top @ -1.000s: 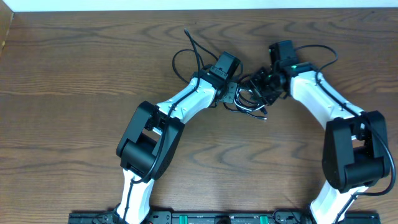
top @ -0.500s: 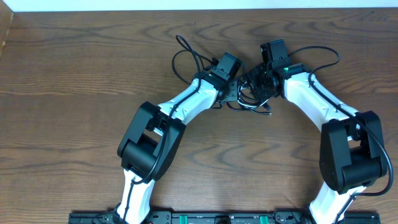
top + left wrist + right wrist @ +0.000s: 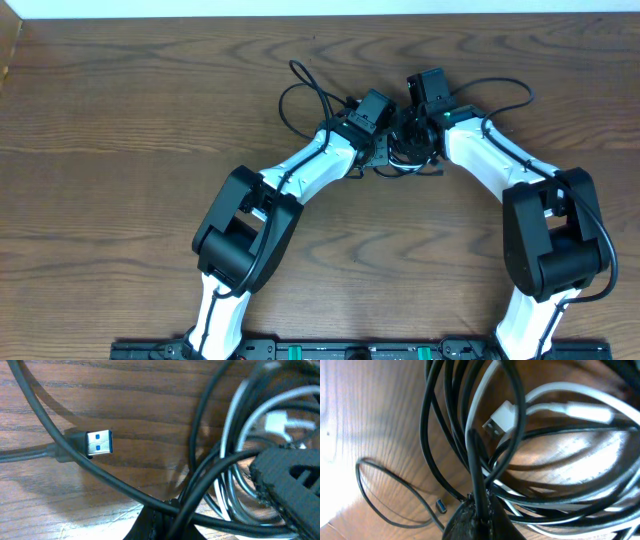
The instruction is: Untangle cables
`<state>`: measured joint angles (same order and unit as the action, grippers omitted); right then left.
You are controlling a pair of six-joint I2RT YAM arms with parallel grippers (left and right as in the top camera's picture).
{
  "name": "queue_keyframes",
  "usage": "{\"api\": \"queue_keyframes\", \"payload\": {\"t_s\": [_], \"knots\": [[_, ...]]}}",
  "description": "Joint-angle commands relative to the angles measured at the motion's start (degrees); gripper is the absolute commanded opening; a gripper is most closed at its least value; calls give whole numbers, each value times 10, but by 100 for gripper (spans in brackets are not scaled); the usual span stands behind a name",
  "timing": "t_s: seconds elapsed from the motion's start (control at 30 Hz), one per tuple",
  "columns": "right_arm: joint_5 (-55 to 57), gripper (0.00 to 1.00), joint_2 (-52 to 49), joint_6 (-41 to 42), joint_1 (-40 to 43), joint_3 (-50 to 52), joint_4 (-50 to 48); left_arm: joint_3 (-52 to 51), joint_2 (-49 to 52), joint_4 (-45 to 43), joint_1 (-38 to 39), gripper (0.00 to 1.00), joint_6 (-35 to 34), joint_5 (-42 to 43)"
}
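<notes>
**Friend:** Are the cables apart yet?

**Me:** No. They lie in one tangled heap in the middle of the desk, between my two arms. The white cable is looped in with the black ones. Only one black USB plug lies free. I think nearly all the work is left.

**Friend:** And your pincers?

**Me:** My left pincer is shut tight on a black cable. My right pincer is shut with nothing in it.

**Friend:** Any words to read?

**Me:** None that I see.
</notes>
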<state>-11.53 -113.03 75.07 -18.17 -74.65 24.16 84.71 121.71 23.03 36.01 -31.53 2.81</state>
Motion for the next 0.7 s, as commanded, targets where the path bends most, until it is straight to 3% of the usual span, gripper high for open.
{"api": "queue_keyframes", "payload": {"t_s": [0.0,0.13,0.4,0.67], "knots": [[2,1,-2,-99,10,-6,1,-1,-12,7,0,7,8,-41],[-44,1,10,-167,45,-6,6,-1,-12,27,0,7,8,-111],[-198,1,21,-268,156,-5,19,-1,-12,31,0,7,8,-115],[-205,1,21,-300,266,-5,71,-1,-12,31,0,7,8,-115]]}}
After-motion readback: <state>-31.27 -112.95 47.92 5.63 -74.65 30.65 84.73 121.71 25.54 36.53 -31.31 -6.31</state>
